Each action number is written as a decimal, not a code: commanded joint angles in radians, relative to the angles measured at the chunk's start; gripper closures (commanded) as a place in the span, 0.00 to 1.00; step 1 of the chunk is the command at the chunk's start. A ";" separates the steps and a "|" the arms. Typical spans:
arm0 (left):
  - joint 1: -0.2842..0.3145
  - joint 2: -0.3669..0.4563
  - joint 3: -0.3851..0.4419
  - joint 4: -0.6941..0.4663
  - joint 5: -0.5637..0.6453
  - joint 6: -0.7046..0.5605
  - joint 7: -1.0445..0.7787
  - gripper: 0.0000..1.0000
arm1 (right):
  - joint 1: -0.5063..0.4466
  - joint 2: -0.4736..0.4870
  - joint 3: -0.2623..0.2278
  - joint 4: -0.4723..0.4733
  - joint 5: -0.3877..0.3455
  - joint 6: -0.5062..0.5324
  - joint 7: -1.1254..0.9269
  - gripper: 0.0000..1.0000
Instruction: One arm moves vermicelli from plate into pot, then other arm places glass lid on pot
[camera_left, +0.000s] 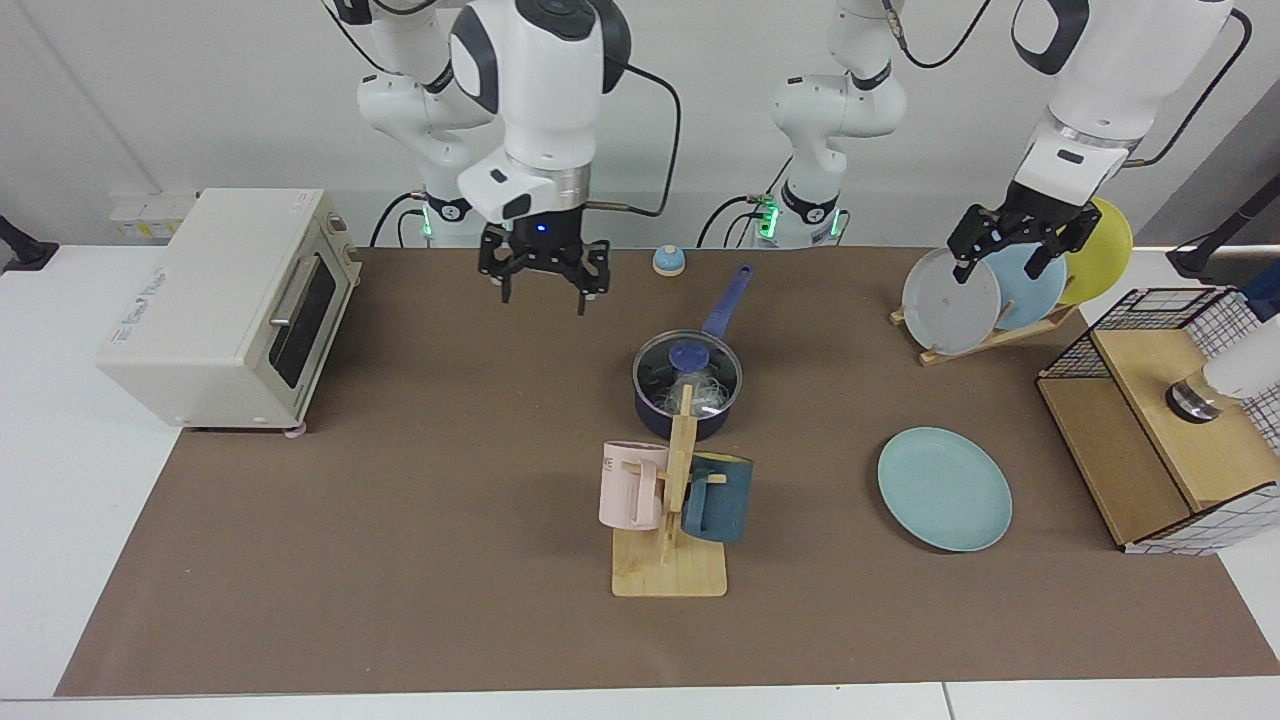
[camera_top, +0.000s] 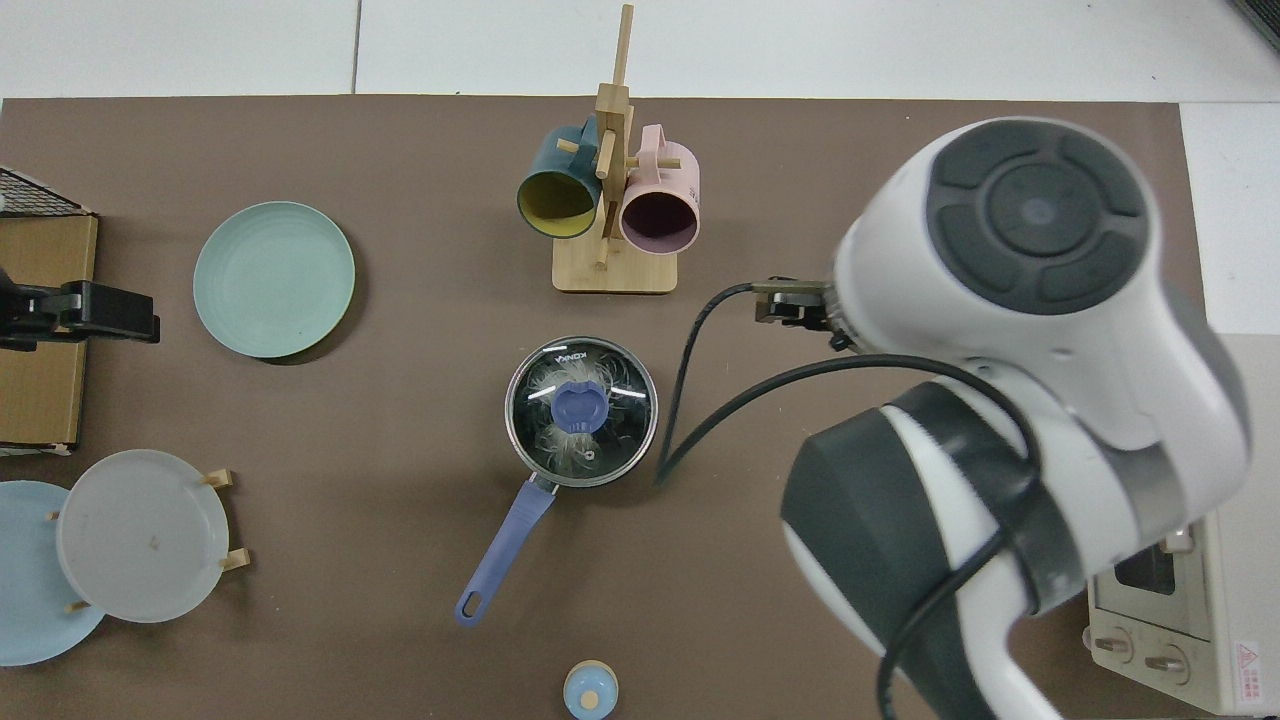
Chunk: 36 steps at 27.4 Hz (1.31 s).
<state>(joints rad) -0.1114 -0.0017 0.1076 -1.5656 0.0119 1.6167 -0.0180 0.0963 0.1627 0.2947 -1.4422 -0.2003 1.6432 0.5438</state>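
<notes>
A: Nearest to us in the facing view we found the wooden mug rack (camera_left: 669, 520), with a pink mug (camera_left: 631, 485) and a dark teal mug (camera_left: 717, 497) hanging on it. What did we see off to the side of that?

B: We saw the plate (camera_left: 944, 488) lying flat and bare on the brown mat (camera_left: 400, 560), well apart from the rack. Just behind the rack we saw the pot (camera_left: 687, 389), its purple-blue handle (camera_left: 728, 300) pointing away toward the arm bases.

A: And the glass lid (camera_top: 581, 412)?

B: We saw it seated on the pot's rim, blue knob at the centre. Through the glass, from the top view, we could make out the vermicelli (camera_top: 568, 449) as pale strands inside the pot.

A: Where were the grippers?

B: Farther back, we found the right gripper (camera_left: 544, 274) hanging above the mat, between the toaster oven (camera_left: 225, 305) and the pot, well apart from the lid. Its fingers were spread and empty. We saw the left gripper (camera_left: 1012, 243) raised at the plate stand (camera_left: 985, 335), in front of the grey plate (camera_left: 950, 300) and sky-blue plate (camera_left: 1030, 285), fingers parted with nothing between them.

A: Anything beyond?

B: We noticed a small blue-topped bell (camera_left: 668, 260) at the mat's far edge.
</notes>
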 joint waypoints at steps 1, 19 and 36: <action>-0.002 -0.015 0.004 -0.021 -0.020 0.014 0.016 0.00 | -0.004 -0.080 -0.138 -0.093 0.094 -0.014 -0.169 0.00; -0.002 -0.017 0.004 -0.021 -0.020 0.014 0.026 0.00 | -0.041 -0.149 -0.261 -0.156 0.114 -0.017 -0.320 0.00; -0.002 -0.015 0.004 -0.021 -0.018 0.026 0.026 0.00 | -0.070 -0.154 -0.275 -0.098 0.202 -0.082 -0.403 0.00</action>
<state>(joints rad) -0.1114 -0.0017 0.1062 -1.5656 0.0118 1.6173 -0.0096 0.0653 0.0132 0.0235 -1.5660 -0.0540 1.6025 0.2269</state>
